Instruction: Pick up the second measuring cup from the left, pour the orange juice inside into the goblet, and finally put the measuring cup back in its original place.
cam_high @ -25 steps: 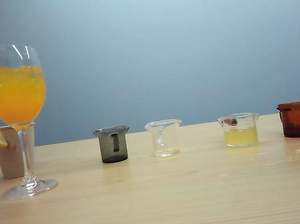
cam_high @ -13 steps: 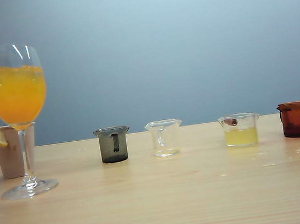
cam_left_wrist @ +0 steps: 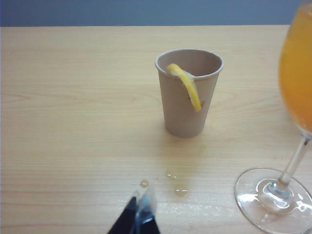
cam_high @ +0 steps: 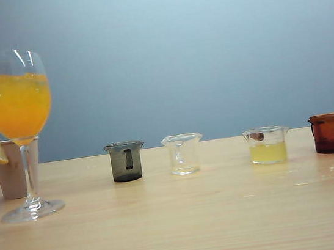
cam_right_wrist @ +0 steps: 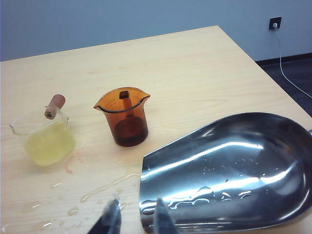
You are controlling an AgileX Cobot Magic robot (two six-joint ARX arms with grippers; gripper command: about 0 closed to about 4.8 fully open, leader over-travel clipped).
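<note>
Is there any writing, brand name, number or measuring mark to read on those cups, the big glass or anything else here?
None: no text shows in any view.
The four measuring cups, including the second measuring cup, show no readable marks.
The goblet, the paper cup and the steel scoop are plain.
The wall socket is too small to tell.

The left gripper [cam_left_wrist: 139, 214] hangs low with fingertips pressed together, while the right gripper [cam_right_wrist: 134, 214] stands slightly parted.

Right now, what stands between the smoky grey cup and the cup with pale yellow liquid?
In the exterior view, only the second measuring cup, clear and empty, stands between the smoky grey cup and the pale yellow cup.
</note>
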